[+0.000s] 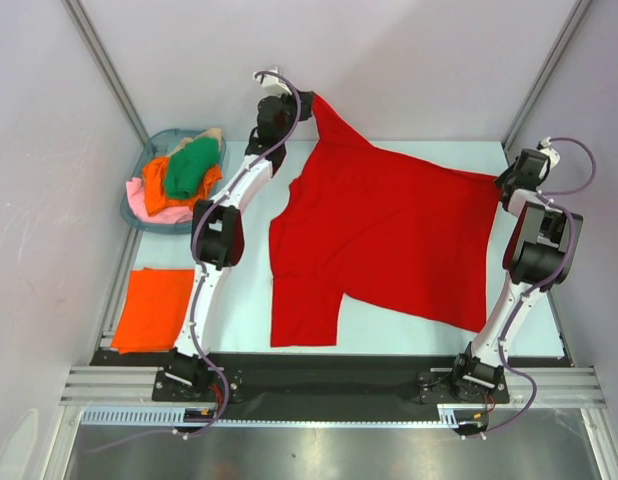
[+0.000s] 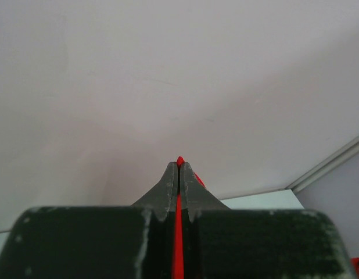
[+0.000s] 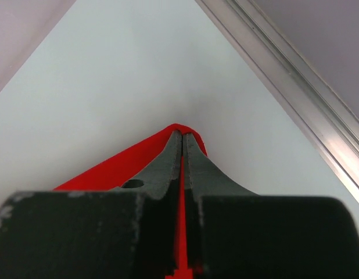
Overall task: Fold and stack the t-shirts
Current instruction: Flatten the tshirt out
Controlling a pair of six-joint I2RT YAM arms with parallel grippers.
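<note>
A bright red t-shirt (image 1: pixel 389 235) is stretched across the middle of the white table, its lower part lying flat. My left gripper (image 1: pixel 305 104) is shut on one corner of it, lifted high at the back; red cloth shows between its fingers (image 2: pixel 179 165). My right gripper (image 1: pixel 501 180) is shut on the opposite corner at the right edge; red cloth shows between its fingers (image 3: pixel 180 135). A folded orange t-shirt (image 1: pixel 154 308) lies flat at the front left. Green (image 1: pixel 192 167), orange, pink (image 1: pixel 151 205) and beige shirts are heaped in the basket.
The blue-grey plastic basket (image 1: pixel 132 214) stands at the back left by the left wall. Enclosure walls and metal frame posts (image 1: pixel 544 75) surround the table. The arm bases sit on a black rail (image 1: pixel 329 385) along the near edge.
</note>
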